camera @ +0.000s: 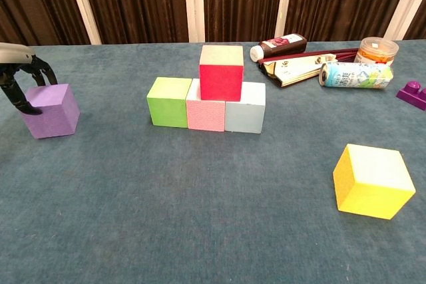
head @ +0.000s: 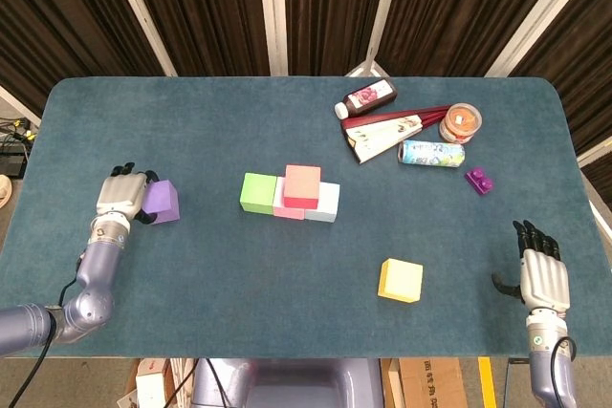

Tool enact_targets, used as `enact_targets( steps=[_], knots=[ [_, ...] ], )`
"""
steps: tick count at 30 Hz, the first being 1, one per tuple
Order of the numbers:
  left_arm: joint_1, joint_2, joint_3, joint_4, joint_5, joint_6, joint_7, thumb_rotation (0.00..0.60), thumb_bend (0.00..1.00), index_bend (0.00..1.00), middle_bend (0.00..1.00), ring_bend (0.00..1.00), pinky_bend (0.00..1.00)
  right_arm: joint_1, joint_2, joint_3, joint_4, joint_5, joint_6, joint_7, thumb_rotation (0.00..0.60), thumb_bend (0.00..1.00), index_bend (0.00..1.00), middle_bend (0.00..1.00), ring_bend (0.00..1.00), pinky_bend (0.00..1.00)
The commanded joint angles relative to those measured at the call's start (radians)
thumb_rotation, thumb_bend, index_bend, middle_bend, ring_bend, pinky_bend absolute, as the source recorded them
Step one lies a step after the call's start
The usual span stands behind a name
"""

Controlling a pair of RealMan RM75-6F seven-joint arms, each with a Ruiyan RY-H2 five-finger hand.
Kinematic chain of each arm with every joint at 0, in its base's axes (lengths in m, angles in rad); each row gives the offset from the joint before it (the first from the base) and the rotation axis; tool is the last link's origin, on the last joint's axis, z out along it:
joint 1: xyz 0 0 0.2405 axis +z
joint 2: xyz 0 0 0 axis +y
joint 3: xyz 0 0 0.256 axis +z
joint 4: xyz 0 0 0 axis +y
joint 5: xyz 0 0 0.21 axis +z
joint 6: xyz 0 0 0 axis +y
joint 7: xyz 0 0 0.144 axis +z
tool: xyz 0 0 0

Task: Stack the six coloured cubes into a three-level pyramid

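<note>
Right hand [head: 543, 274] at near right edge of teal carpeted worktop [head: 210, 274]: fingers [head: 533, 237] straight and slightly apart, holding nothing, touching no object. Yellow foam cube [camera: 371, 180] lying alone in near right area, well apart from that hand.

Left hand [head: 120, 196] at left side: dark fingers [camera: 22, 96] curled over left face and top edge of purple foam cube [camera: 50, 110], in contact with it; cube resting on worktop. Whether firmly gripped or merely touched: cannot tell.

Mid-worktop: row of green cube [camera: 169, 101], pink cube [camera: 208, 112] and pale blue cube [camera: 245, 107], sides touching. Red cube [camera: 221, 72] on top, straddling pink and pale blue.

Far right: dark bottle with pink label [head: 367, 97], printed lying can [head: 431, 153], clear orange-lidded tub [head: 461, 122], folded cream-and-maroon fan [head: 387, 131], small purple toy brick [head: 479, 179]. Writing on labels too small to read.
</note>
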Motion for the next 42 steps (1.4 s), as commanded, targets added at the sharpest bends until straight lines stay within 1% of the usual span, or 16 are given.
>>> enact_targets(
  steps=[1,4,7,12,16,18,20,25,28,37,42],
  knots=[
    [0.000,0.014,-0.002,-0.017,0.008,0.005,0.003,0.600,0.37,0.27,0.30,0.00,0.00,0.001,-0.001,0.000,0.002,0.000,-0.001,-0.001,0.600,0.29,0.00,0.00,0.00,0.00],
    [-0.004,0.051,-0.003,-0.060,0.034,-0.011,0.006,0.600,0.38,0.27,0.30,0.00,0.00,0.001,-0.001,-0.001,0.003,0.001,-0.003,-0.001,0.600,0.29,0.00,0.00,0.00,0.00],
    [-0.008,0.128,-0.010,-0.134,0.076,-0.065,-0.008,0.600,0.39,0.28,0.30,0.00,0.00,0.002,-0.001,-0.002,0.002,0.003,-0.004,-0.002,0.600,0.29,0.00,0.00,0.00,0.00],
    [-0.017,0.247,-0.028,-0.240,0.118,-0.113,-0.032,0.600,0.39,0.29,0.30,0.00,0.00,0.000,-0.001,0.000,-0.002,0.003,0.003,-0.004,0.600,0.29,0.00,0.00,0.00,0.00],
    [-0.033,0.327,-0.055,-0.310,0.116,-0.136,-0.055,0.600,0.39,0.28,0.29,0.00,0.00,-0.003,0.002,-0.001,-0.010,-0.002,0.013,-0.005,0.600,0.29,0.00,0.00,0.00,0.00],
    [-0.061,0.365,-0.060,-0.340,0.101,-0.146,-0.035,0.600,0.39,0.28,0.29,0.00,0.00,-0.005,0.003,-0.002,-0.014,-0.005,0.017,-0.005,0.600,0.29,0.00,0.00,0.00,0.00],
    [-0.087,0.379,-0.064,-0.357,0.082,-0.143,-0.018,0.600,0.39,0.28,0.29,0.00,0.00,-0.006,0.005,-0.001,-0.016,-0.005,0.019,-0.005,0.600,0.29,0.00,0.00,0.00,0.00],
    [-0.151,0.348,-0.091,-0.369,0.057,-0.108,-0.006,0.600,0.39,0.28,0.29,0.00,0.00,-0.010,0.011,0.000,-0.021,-0.008,0.026,0.002,0.600,0.29,0.00,0.00,0.00,0.00],
    [-0.182,0.303,-0.101,-0.348,0.073,-0.101,-0.008,0.600,0.39,0.28,0.29,0.00,0.00,-0.013,0.013,0.001,-0.027,-0.015,0.034,0.005,0.600,0.29,0.00,0.00,0.00,0.00],
    [-0.243,0.170,-0.093,-0.241,0.078,-0.105,-0.021,0.600,0.39,0.28,0.28,0.00,0.00,-0.017,0.018,-0.002,-0.030,-0.018,0.035,0.007,0.600,0.29,0.00,0.00,0.00,0.00],
    [-0.273,0.109,-0.085,-0.189,0.040,-0.086,-0.013,0.600,0.39,0.28,0.28,0.00,0.00,-0.017,0.020,0.001,-0.026,-0.013,0.033,0.012,0.600,0.29,0.00,0.00,0.00,0.00]
  ],
)
